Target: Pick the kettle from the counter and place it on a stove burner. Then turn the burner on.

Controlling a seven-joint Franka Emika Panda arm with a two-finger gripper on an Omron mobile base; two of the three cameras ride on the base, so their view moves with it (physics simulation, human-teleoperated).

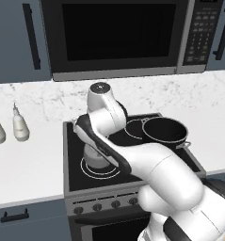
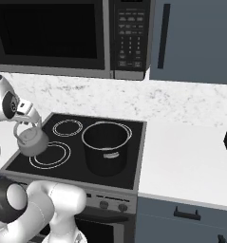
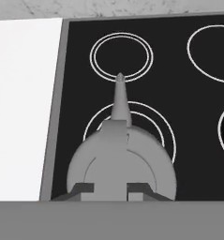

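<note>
Pale-grey kettle (image 1: 96,157) sits low over the stove burner (image 1: 100,170) in the left base view, behind my arm. From the right, my gripper (image 2: 25,122) clamps its upright handle. Hand view: spout points away along the burner's far rim.

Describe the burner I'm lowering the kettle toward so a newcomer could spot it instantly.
Find the black glass cooktop under the microwave. The stove burner is the large double ring at front left, below the kettle; the ring behind it is smaller.
</note>
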